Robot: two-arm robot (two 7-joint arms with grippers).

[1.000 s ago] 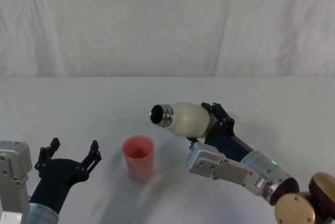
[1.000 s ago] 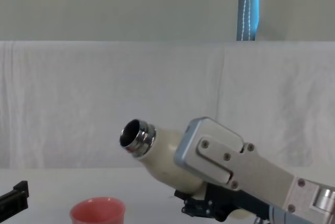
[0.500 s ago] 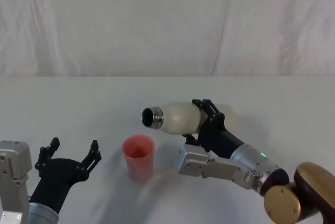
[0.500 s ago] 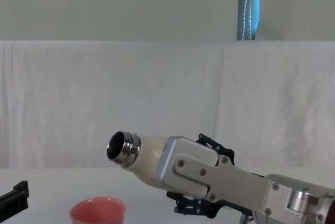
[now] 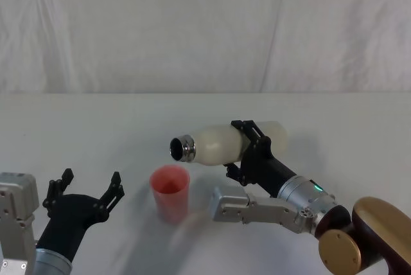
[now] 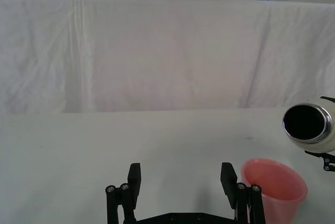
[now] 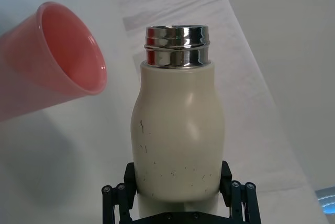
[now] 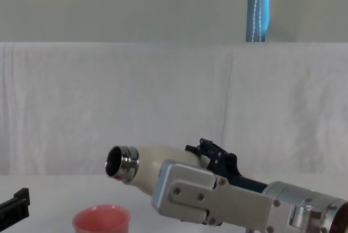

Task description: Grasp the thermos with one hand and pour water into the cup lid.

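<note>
Right gripper [image 5: 247, 150] fingers clamp thermos [image 5: 215, 143] tipped near-level, frame centre, mouth above cup lid [image 5: 170, 191] on bench [image 5: 96, 127]; left gripper [image 5: 87, 191] lower left, fingers wide

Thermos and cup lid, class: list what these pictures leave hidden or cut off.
- Thermos middle: partly covered by the right gripper, head view.
- Its contents: the mouth looks only dark, left wrist view.
- Cup lid lower half: cut off by the chest view's bottom edge.
- Left gripper: open, idle at lower left.
</note>
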